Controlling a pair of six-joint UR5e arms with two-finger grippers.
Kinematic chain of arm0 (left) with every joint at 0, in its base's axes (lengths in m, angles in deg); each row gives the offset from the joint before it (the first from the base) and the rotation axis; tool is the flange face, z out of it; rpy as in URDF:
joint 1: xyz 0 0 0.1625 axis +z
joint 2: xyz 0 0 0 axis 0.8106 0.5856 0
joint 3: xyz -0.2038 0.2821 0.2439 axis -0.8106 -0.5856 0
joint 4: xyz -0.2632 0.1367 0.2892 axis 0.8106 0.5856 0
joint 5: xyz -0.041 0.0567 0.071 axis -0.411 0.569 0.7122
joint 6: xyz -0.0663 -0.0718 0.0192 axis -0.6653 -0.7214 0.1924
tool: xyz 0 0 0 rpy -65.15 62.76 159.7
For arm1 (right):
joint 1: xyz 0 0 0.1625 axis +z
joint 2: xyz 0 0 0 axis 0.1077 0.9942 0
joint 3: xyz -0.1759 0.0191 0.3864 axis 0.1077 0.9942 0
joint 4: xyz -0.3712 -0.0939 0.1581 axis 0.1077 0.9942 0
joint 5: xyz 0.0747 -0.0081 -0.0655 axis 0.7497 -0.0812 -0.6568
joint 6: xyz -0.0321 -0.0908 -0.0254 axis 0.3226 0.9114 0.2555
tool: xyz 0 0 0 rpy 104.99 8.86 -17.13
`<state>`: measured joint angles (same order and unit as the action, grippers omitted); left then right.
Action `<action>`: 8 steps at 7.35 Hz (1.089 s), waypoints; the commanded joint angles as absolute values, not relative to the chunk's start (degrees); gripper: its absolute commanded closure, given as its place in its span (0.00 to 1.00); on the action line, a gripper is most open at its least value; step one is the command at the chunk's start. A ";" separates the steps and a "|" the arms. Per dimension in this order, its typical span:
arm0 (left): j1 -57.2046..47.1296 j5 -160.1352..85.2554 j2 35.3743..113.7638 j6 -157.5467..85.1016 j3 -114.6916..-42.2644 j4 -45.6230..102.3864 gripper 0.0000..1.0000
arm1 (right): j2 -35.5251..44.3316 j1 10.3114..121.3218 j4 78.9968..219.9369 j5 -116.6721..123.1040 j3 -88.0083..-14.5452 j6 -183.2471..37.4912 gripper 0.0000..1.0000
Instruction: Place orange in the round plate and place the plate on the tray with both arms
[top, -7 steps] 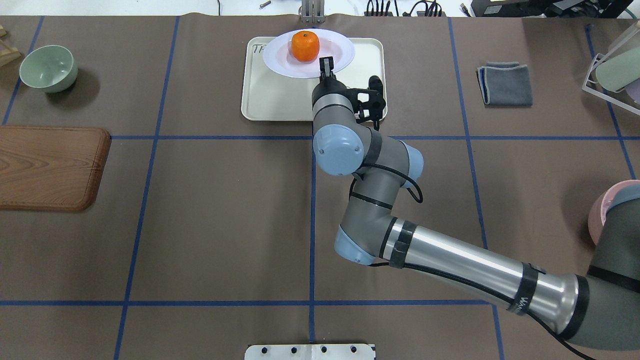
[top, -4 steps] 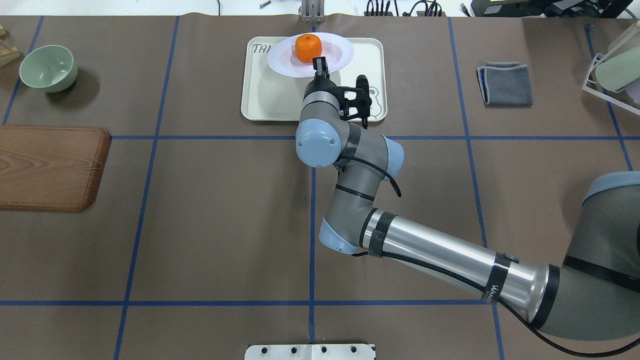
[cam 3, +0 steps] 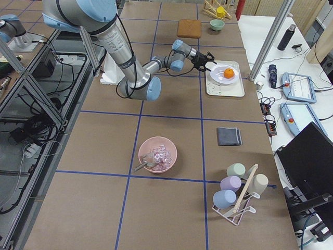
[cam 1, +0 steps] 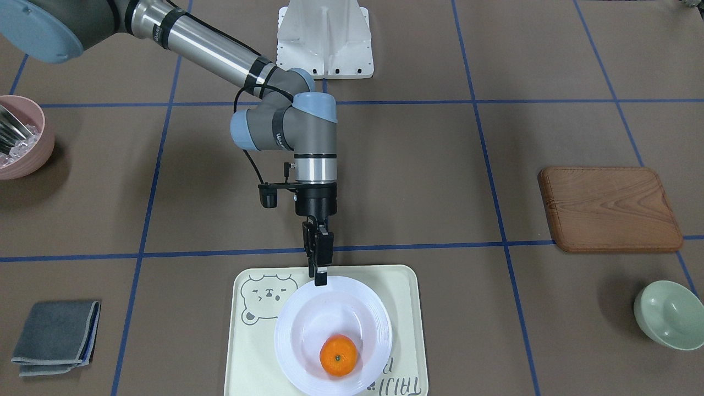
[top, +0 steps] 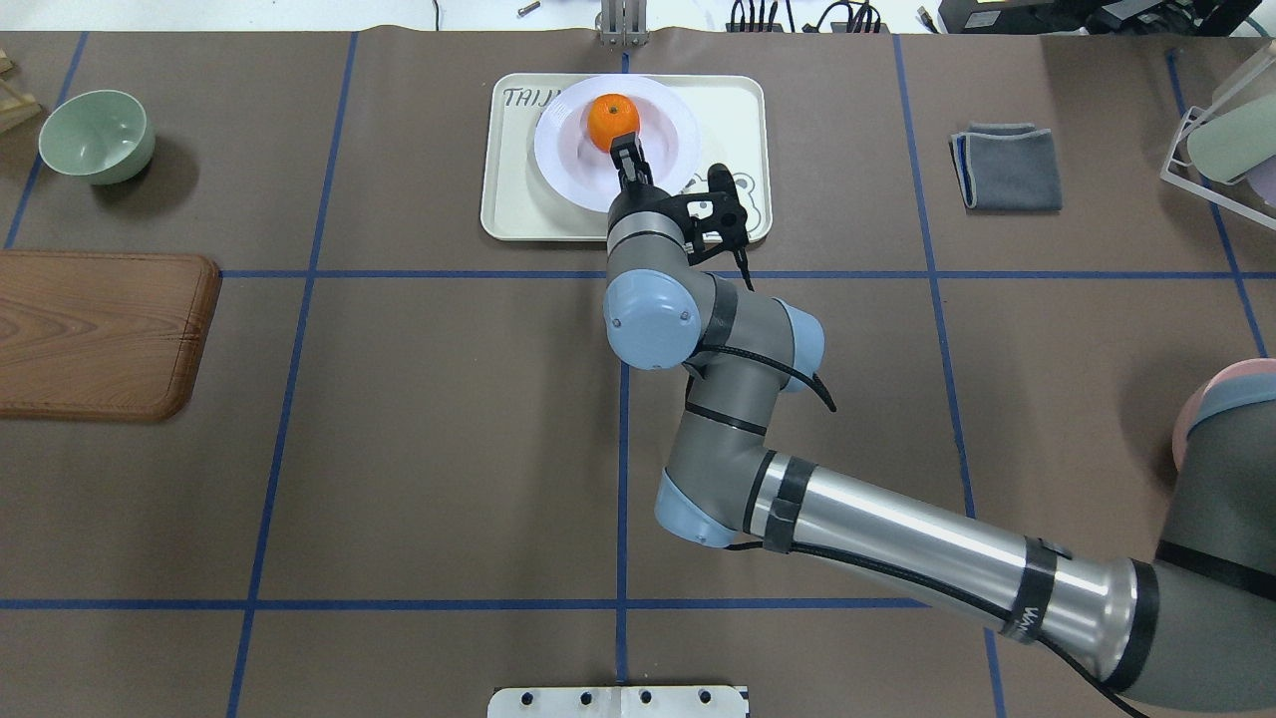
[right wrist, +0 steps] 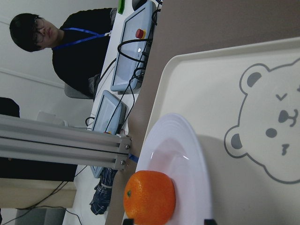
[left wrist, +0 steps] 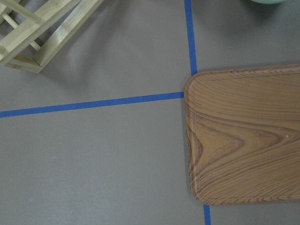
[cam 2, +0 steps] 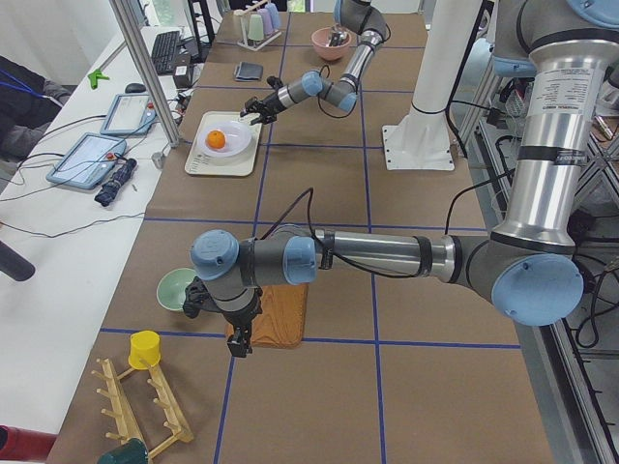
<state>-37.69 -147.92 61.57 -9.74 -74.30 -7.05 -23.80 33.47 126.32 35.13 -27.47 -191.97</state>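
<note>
The orange (top: 611,118) lies in the round plate (top: 568,150), a glossy white deep plate that sits over the far half of the cream tray (top: 528,204) with the bear drawing. My right gripper (cam 1: 320,278) is at the plate's near rim, turned on its side, one finger over the rim and one under it, opening to let it go. In the right wrist view the orange (right wrist: 149,197) and the plate (right wrist: 187,154) fill the lower middle. My left gripper (cam 2: 238,344) hangs far off by the wooden board (cam 2: 282,314); I cannot tell whether it is open or shut.
A wooden board (top: 100,334) and a pale green bowl (top: 97,135) lie at the left. A folded grey cloth (top: 1007,167) and a cup rack (top: 1226,140) are at the right, a pink bowl (cam 1: 19,137) nearer the robot. A person (right wrist: 70,47) sits beyond the table.
The right gripper has lowered the plate with the orange and drawn it a little toward the robot, further onto the tray. The plate looks smaller and lower than a second ago.
</note>
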 commanded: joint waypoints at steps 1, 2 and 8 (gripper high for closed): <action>-37.69 -147.92 61.48 -9.80 -74.26 -7.04 0.01 | -18.74 33.69 130.43 43.69 -37.36 -180.71 0.00; -37.77 -147.92 61.04 -9.72 -74.26 -7.04 0.01 | -17.78 34.83 135.34 46.61 -40.52 -171.95 0.00; -37.69 -149.77 54.45 -12.61 -82.96 -7.48 0.01 | 6.18 65.71 150.07 94.47 -59.53 -111.17 0.00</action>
<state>-37.76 -149.38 55.23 -12.38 -82.08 -7.39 0.66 57.46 150.07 84.86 -58.38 -125.50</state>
